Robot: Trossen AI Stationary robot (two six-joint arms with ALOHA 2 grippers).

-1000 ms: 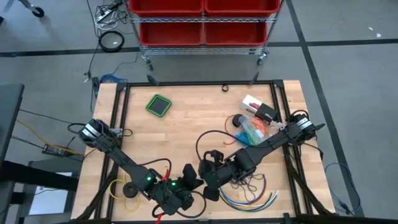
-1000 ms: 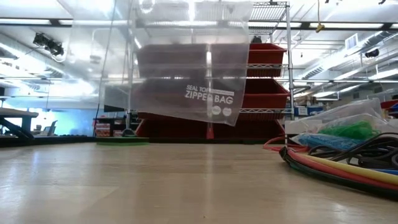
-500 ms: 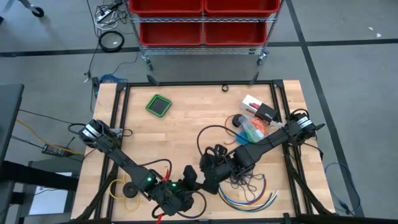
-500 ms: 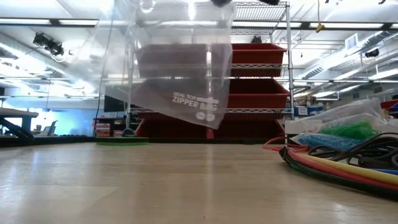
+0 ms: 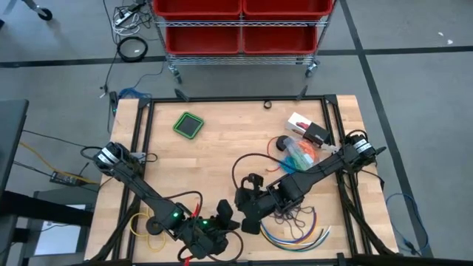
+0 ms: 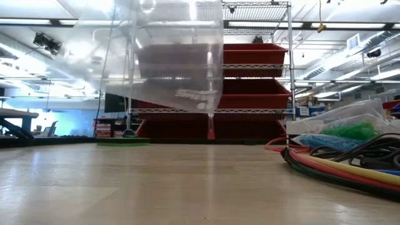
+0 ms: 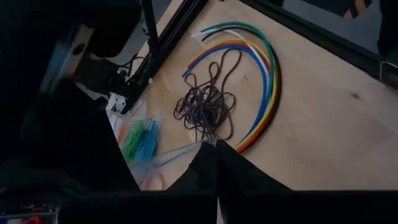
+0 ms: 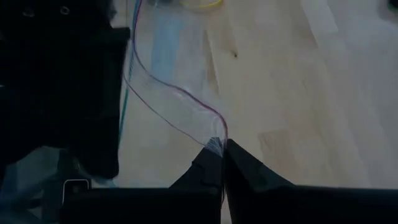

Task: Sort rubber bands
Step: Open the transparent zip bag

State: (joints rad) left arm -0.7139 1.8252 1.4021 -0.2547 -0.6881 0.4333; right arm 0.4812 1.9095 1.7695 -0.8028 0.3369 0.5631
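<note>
Both pincers have moved a little, and the clear zipper bag [image 6: 169,56] they hold up has turned. A moment ago the words on the bag were easy to read in the low view. Now the words are almost gone from sight and the bag hangs with one corner pointing down, above the table [image 5: 222,148].

The left pincer [image 5: 222,216] is near the front edge of the table. It is pinched shut on one edge of the bag. The right pincer [image 5: 249,209] is just beside it, a bit farther back. It is also pinched shut on the bag, and its own camera shows the thin purple zip line of the bag running out from its tips.

No rubber bands look to be in the bag yet. The dark purple rubber bands [image 7: 205,106] lie in a tangled heap on the table, right next to the long curved coloured cables [image 7: 264,81]. The blue, green and orange rubber bands [image 5: 299,153] sit in small clear bags farther back on the right side of the table.

I think the two arms are pulling the bag around to get its mouth open. The sorting itself has not begun. A floppy bag like this could slip out of the tips or fold shut again.
</note>
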